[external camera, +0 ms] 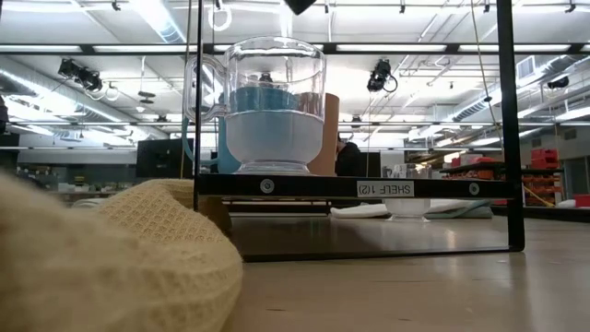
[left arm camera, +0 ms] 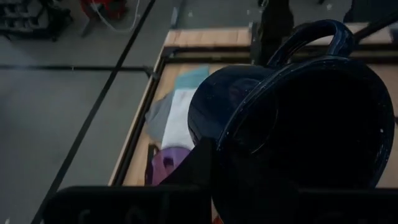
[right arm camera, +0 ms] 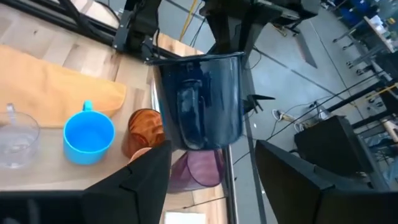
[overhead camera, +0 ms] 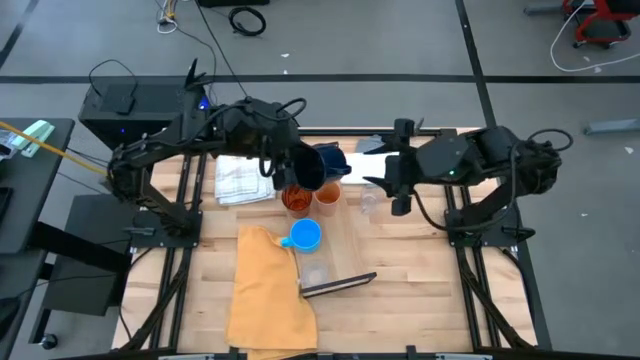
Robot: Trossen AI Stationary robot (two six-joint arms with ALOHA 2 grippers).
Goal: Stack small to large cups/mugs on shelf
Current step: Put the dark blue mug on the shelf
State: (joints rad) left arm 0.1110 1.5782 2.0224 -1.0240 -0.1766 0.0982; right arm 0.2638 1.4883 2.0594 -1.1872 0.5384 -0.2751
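My left gripper (overhead camera: 305,168) is shut on the dark navy mug (overhead camera: 327,162) and holds it in the air over the table's far middle. Below it stand a translucent orange tumbler (right arm camera: 144,130), a purple tumbler (right arm camera: 199,171) and a peach cup (overhead camera: 328,195). A bright blue mug (overhead camera: 303,235) and a clear cup (overhead camera: 315,275) stand on the pale shelf plank (overhead camera: 345,245). My right gripper (right arm camera: 214,180) is open to the right of the navy mug and faces it with nothing between its fingers. My left gripper holds the navy mug by its rim (right arm camera: 231,57), on the side away from the handle (right arm camera: 189,115), coming from above at a slant. One finger (left arm camera: 199,168) lies against the outer wall; the other is lost in the dark inside. The mug hangs steeply tipped, clear of the table.
A mustard-yellow cloth (overhead camera: 268,290) lies at the near left, and a white checked cloth (overhead camera: 243,180) at the far left. Another clear cup (overhead camera: 372,200) stands under my right gripper. The shelf's dark end bar (external camera: 350,187) crosses the low view.
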